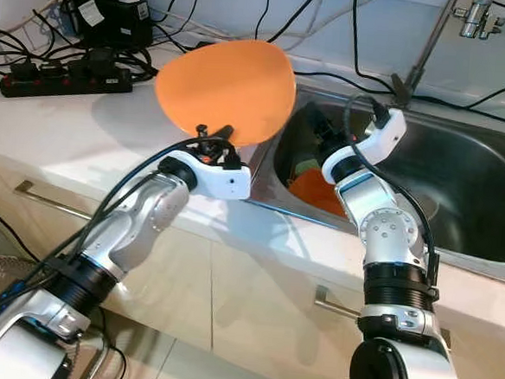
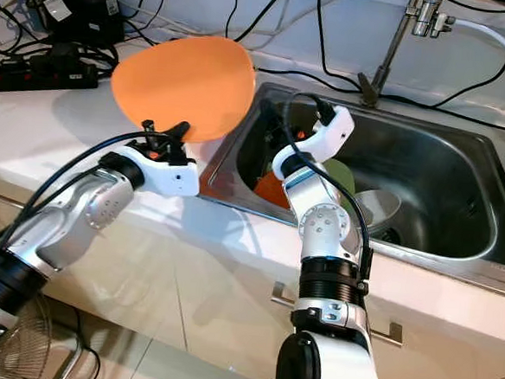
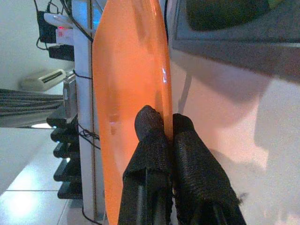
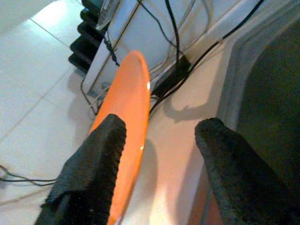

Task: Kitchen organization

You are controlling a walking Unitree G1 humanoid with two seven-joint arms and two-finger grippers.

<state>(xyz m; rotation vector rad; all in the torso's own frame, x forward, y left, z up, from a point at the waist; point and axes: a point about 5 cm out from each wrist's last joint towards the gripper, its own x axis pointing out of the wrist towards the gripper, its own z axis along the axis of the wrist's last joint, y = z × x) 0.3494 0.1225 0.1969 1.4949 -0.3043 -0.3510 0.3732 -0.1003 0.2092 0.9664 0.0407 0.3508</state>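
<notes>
My left gripper [image 3: 161, 129] is clamped on the lower rim of the orange plate [image 1: 225, 88], holding it upright above the white countertop [image 1: 83, 134], just beside the left edge of the steel sink [image 2: 427, 176]. My right gripper [image 4: 159, 140] reaches over the sink's far left corner, fingers [image 4: 93, 164] spread wide and holding nothing (the plate's edge lies beyond them). In the basin I see orange, green and grey dishes.
</notes>
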